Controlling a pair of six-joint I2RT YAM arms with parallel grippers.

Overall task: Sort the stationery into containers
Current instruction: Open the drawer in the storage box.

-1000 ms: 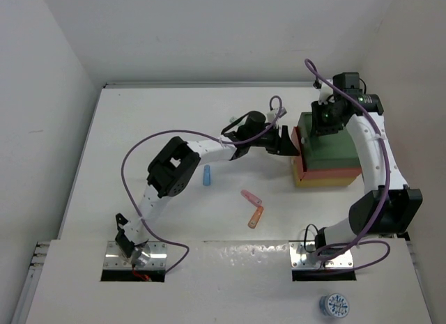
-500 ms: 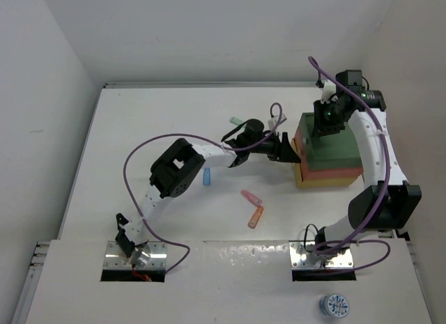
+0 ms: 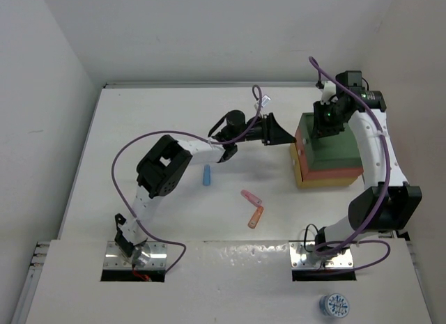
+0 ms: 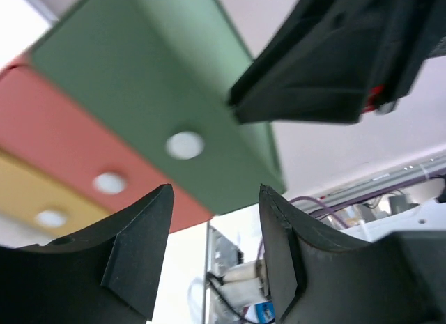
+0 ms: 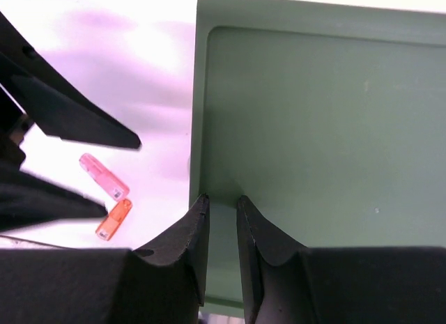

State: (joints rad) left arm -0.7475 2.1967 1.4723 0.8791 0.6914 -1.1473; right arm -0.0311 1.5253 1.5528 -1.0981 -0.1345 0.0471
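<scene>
Three stacked trays sit at the right: green (image 3: 341,146) on top, red-orange (image 3: 327,173), yellow (image 3: 327,182) at the bottom. My right gripper (image 3: 326,120) hovers over the green tray's (image 5: 313,129) left part, jaws (image 5: 221,197) a narrow gap apart with nothing seen between them. My left gripper (image 3: 286,136) is open and empty just left of the stack, facing the trays' side wall (image 4: 139,80). A blue marker (image 3: 207,175), a pink marker (image 3: 251,197) and an orange marker (image 3: 256,217) lie on the table. These pens are in view.
The table's back and side walls enclose the white surface (image 3: 153,115). A small blue-and-white round thing (image 3: 334,306) lies on the front ledge near the right arm's base. The left arm stretches across the middle of the table.
My left gripper has drawn back from the tray stack, up and to the left. It now covers the spot where a mint green marker showed. The right arm has barely moved.
</scene>
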